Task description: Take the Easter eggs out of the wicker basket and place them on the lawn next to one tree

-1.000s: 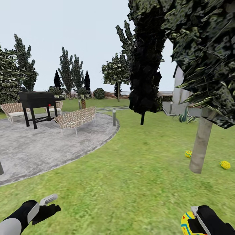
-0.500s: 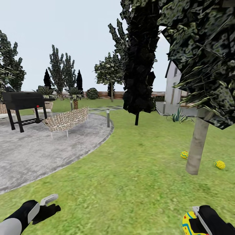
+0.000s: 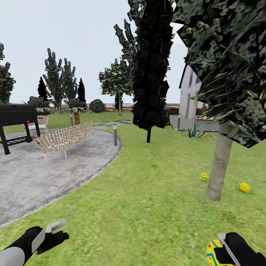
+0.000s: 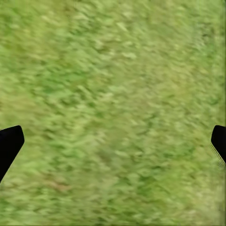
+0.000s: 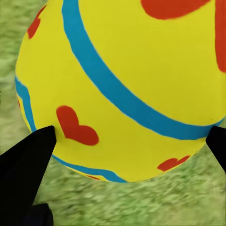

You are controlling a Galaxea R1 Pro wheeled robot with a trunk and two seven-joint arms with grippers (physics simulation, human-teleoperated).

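Head view is showing three Easter eggs in all. Two are lying on the lawn (image 3: pixel 147 199) at the foot of one tree (image 3: pixel 218 166) with a pale trunk: one egg (image 3: pixel 204 176) just beside the trunk on the side toward the patio, the other egg (image 3: pixel 244 187) near the trunk on the opposite side. The third egg (image 3: pixel 213 253) is sitting in the right tool (image 3: pixel 221 251) at the lower edge of the view.

Right wrist view is confirming the grip: the held egg (image 5: pixel 122 89), yellow with blue bands and red hearts, is sitting between two dark fingers (image 5: pixel 28 160), which are pressing against it on opposite sides, with grass below.

One left tool (image 3: pixel 55 231) is hanging low over the grass, its fingers standing apart with nothing between them. Left wrist view is showing two dark fingertips (image 4: pixel 9 143) at opposite edges, well apart, over bare grass.

Further items counted: one grey paved patio (image 3: pixel 44 173), one black grill (image 3: pixel 16 118), one woven bench (image 3: pixel 64 138), one near-black tree (image 3: pixel 149 74) and one white house (image 3: pixel 190 99).
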